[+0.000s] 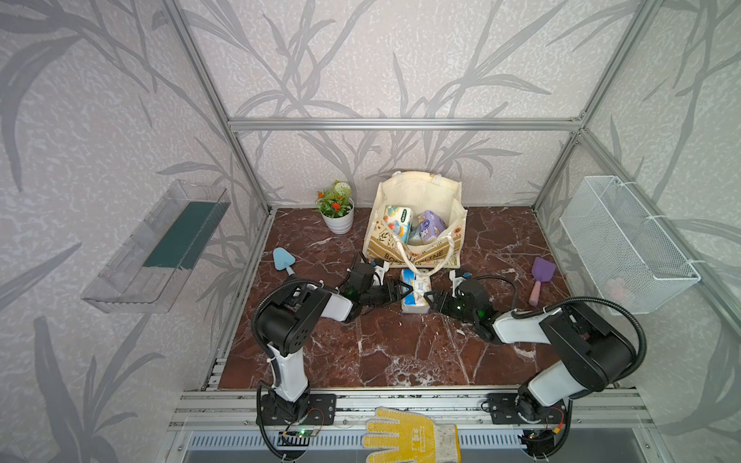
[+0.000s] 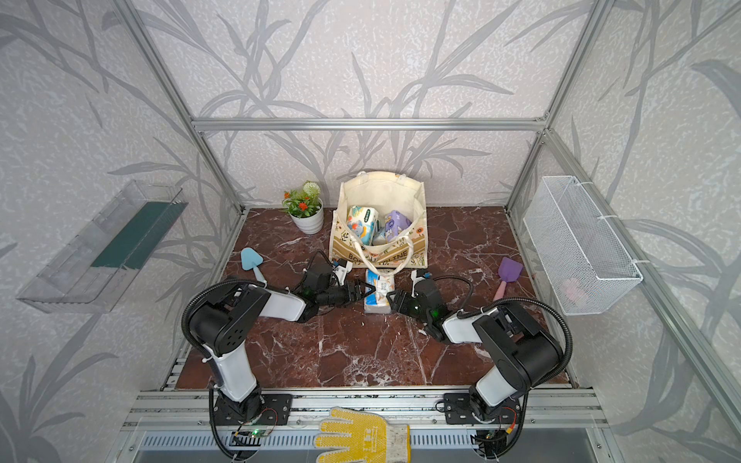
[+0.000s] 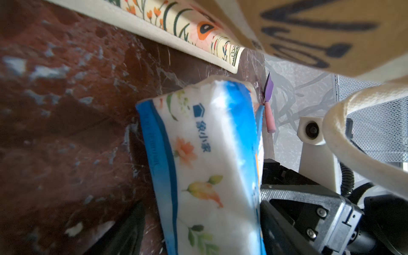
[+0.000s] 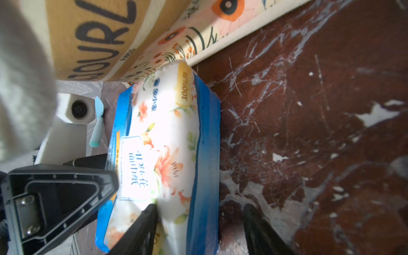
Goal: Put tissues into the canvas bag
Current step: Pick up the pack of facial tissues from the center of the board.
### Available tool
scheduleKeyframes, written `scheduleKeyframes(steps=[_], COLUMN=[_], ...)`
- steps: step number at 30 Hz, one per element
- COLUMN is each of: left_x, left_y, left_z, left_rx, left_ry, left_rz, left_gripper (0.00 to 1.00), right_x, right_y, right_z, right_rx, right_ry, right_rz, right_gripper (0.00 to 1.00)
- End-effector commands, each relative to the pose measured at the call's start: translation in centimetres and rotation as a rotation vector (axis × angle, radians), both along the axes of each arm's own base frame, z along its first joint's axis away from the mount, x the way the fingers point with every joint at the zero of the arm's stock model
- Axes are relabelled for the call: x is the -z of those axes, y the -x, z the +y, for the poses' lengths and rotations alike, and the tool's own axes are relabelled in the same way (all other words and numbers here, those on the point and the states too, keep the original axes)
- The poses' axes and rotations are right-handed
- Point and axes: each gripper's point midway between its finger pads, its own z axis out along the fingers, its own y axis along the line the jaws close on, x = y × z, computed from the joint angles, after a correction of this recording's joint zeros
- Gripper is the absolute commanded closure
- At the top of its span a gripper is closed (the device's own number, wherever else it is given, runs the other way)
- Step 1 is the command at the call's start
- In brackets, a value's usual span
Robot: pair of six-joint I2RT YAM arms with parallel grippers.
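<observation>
**Work glove** (image 1: 411, 435): yellow-dotted, lying flat on the near rail between the two arm bases.

**Table** (image 1: 385, 352): red-brown marble pattern, white veins.

**Left gripper** (image 1: 403, 289): reaches in from the left, low over the table. Jaws are spread wide astride the left side of the loose pack. In the left wrist view one finger (image 3: 128, 231) stands just clear of the wrap. The other finger shows at the pack's opposite edge.

**Right gripper** (image 1: 428, 297): reaches in from the right at the same pack's near right corner. Jaws are spread. In the right wrist view one finger (image 4: 141, 229) lies over the printed face. The other stands off the blue edge, with bare table between them.

**Blue-white tissue pack** (image 1: 416, 294): lies flat on the table between both grippers, outside the bag. Its far end is just beside the bag's base.

**Blue shovel** (image 1: 284, 258): on the table, left of the left gripper.

**Purple shovel** (image 1: 541, 276): pink handle, on the table near the right edge.

**Canvas bag** (image 1: 417, 188): stands open at far centre, lettered band facing near. One handle (image 1: 405, 256) loops down the front toward the loose pack. Inside are an elephant pack (image 1: 397, 223) on the left and a purple pack (image 1: 432, 225) on the right.

**Potted plant** (image 1: 336, 208): white pot, left of the bag, at the far wall.

**Clear tray** (image 1: 160, 244): mounted on the left wall.

**Wire basket** (image 1: 625, 244): white, mounted on the right wall.
</observation>
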Motion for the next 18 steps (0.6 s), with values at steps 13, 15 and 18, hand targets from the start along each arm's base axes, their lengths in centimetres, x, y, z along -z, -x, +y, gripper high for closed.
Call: scheduleKeyframes(steps=[13,15,18], left_x=[-2.0,-2.0,-2.1], left_y=[-0.6,-0.7,-0.7], left_z=[-2.0,-2.2,-2.5], left_rx=[0.012,0.009,0.017], left_ry=[0.126,0.140,0.168], left_rz=[-0.025,-0.021,-0.021], left_gripper=[0.26,0.29,0.29], right_x=[1.3,1.1,1.1], right_y=[0.6,0.5,0.5], right_z=[-1.1,-1.0,-1.0], right_rx=[0.020,0.017,0.015], right_ry=[0.028,0.023,0.023], right_rz=[0.045,0.040,0.041], right_gripper=[0.38,0.38,0.38])
